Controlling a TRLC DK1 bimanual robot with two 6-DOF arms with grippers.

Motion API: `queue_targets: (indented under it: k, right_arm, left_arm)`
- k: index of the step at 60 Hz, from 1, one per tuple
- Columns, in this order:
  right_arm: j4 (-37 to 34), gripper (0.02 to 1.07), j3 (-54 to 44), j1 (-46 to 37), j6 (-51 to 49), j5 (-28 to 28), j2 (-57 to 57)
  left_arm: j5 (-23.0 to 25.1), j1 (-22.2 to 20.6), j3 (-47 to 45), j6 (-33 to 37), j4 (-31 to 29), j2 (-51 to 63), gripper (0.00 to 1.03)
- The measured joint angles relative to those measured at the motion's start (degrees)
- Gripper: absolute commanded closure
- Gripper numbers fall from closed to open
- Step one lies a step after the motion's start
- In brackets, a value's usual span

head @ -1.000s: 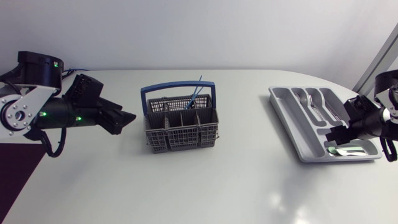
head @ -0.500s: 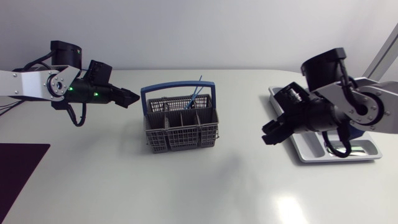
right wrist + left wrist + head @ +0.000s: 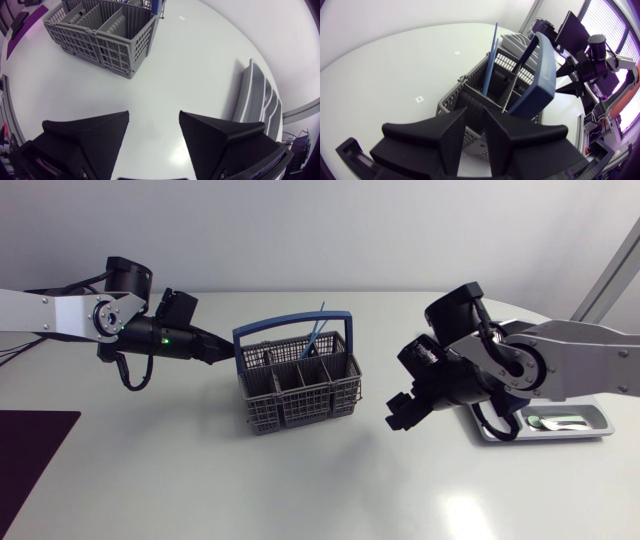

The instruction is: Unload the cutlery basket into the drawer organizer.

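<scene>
The grey cutlery basket (image 3: 298, 385) with a blue handle (image 3: 290, 328) stands mid-table, and thin blue sticks (image 3: 317, 330) poke out of a back compartment. My left gripper (image 3: 222, 356) is at the basket's left end. In the left wrist view its fingers (image 3: 452, 132) stand close together around the basket's end wall (image 3: 470, 145). My right gripper (image 3: 400, 412) hangs open over bare table, right of the basket and facing it (image 3: 100, 30). The grey drawer organizer (image 3: 590, 432) lies at the far right, mostly hidden by my right arm. Some cutlery shows in its near compartment.
White table all round. Open table lies between the basket and the organizer (image 3: 255, 95), under my right gripper (image 3: 150, 130). A dark mat (image 3: 30, 450) lies at the front left corner.
My left gripper moved right to the basket's end and closed its fingers, and the basket shifted slightly right. My right arm swung from the organizer toward the basket, staying open.
</scene>
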Motion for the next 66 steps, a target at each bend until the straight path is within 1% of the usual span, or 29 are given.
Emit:
queue_targets:
  k: [7, 13, 21, 26, 33, 43, 48, 53, 57, 60, 61, 62, 65, 66]
  right_arm:
    - [1.07, 0.34, 0.50, 0.04, 0.22, -0.33, 1.03]
    - [1.68, 0.34, 1.46, 0.33, 0.72, -0.92, 2.82]
    - [1.73, 0.34, 3.54, 0.37, 1.49, -2.43, 5.53]
    - [1.92, 0.34, 5.16, 0.37, 1.99, -3.21, 6.82]
    - [2.47, 0.35, 8.31, 0.09, 2.97, -4.28, 9.53]
    - [2.49, 0.35, 13.59, -1.11, 3.85, -6.32, 14.97]
    - [2.49, 0.35, 15.98, -1.16, 4.07, -6.64, 16.83]
    - [2.23, 0.35, 18.49, -1.16, 4.09, -6.67, 18.08]
    - [2.03, 0.35, 19.74, -1.18, 4.11, -6.67, 18.38]
    - [1.84, 0.35, 19.91, -1.22, 4.11, -6.67, 18.03]
    - [1.40, 0.35, 19.87, -1.29, 4.11, -6.67, 17.64]
    - [1.14, 0.35, 19.76, -1.31, 4.11, -6.67, 17.40]
    - [0.96, 0.35, 18.49, -1.44, 4.04, -6.67, 15.61]
    - [0.92, 0.35, 17.51, -1.49, 4.02, -6.67, 14.32]
  left_arm:
    - [0.48, -0.44, -1.84, 2.71, -3.21, -2.69, 0.89]
    - [0.92, -1.79, -3.74, 4.83, -5.38, -5.79, 0.89]
    - [1.25, -4.94, -6.36, 6.75, -7.82, -9.51, 0.89]
    - [1.25, -7.74, -7.32, 8.28, -10.34, -11.26, 0.89]
    - [0.77, -13.40, -8.55, 9.42, -12.79, -13.03, 0.89]
    - [-3.39, -23.58, -9.38, 9.44, -14.82, -14.03, 0.89]
    - [-5.60, -27.80, -9.38, 9.38, -14.80, -14.03, 0.89]
    - [-7.34, -31.08, -9.38, 8.94, -14.88, -14.03, 0.89]
    - [-8.09, -32.11, -9.38, 8.72, -15.15, -14.36, 0.89]
    - [-8.46, -31.98, -9.44, 8.52, -15.26, -15.65, 0.88]
    - [-8.55, -31.43, -9.53, 8.24, -15.26, -16.65, 0.88]
    - [-8.55, -31.08, -9.62, 8.11, -15.23, -17.40, 0.85]
    - [-8.76, -28.72, -9.99, 7.87, -15.26, -20.68, 0.82]
    - [-8.76, -27.23, -10.16, 7.85, -15.26, -22.43, 0.82]
